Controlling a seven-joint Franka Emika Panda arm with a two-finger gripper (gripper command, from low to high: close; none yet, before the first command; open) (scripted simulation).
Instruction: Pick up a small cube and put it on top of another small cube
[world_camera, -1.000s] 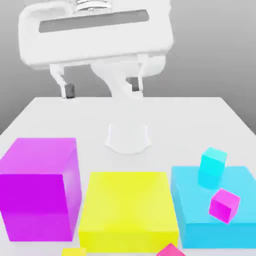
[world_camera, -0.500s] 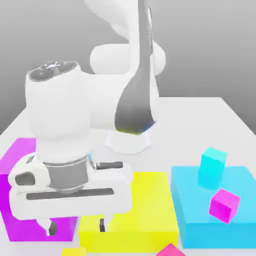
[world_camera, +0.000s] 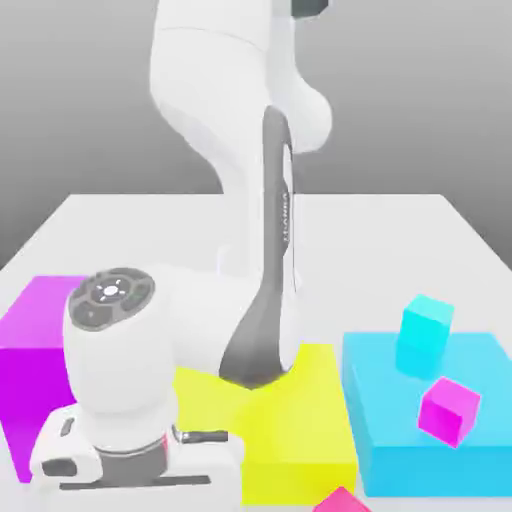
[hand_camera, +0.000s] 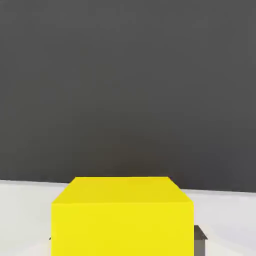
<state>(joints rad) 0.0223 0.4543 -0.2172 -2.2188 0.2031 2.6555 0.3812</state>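
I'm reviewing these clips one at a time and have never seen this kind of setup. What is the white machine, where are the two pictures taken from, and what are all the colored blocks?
This is a simulated scene. The white machine is a robot arm bolted to a white table. The exterior view looks at the arm from the front; the hand view comes from a camera on the arm's hand, looking past its pincer.

On the table sit three big blocks: magenta, yellow and cyan. On the cyan block rest a small cyan cube and a small magenta cube. Another small magenta cube peeks in at the lower edge.

In the hand view, a small yellow cube sits right in front of the camera, with the pincer shut around it.
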